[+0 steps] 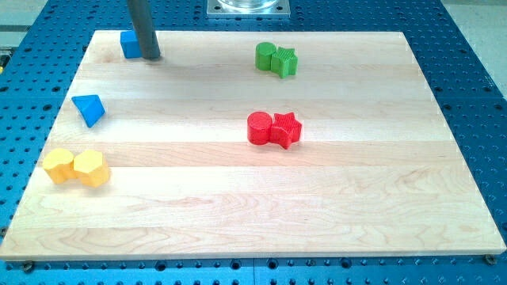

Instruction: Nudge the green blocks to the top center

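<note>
Your end effector, a jawless rod tip [151,57] beside the blue cube [130,44], should circle right of the green star [285,61] and green cylinder [265,56], then nudge gently left.

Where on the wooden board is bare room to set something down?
Free: the view's right, beyond the red cylinder and red star block; the bottom strip, right of the yellow blocks. Crowded: top left, my tip beside the blue cube.
</note>
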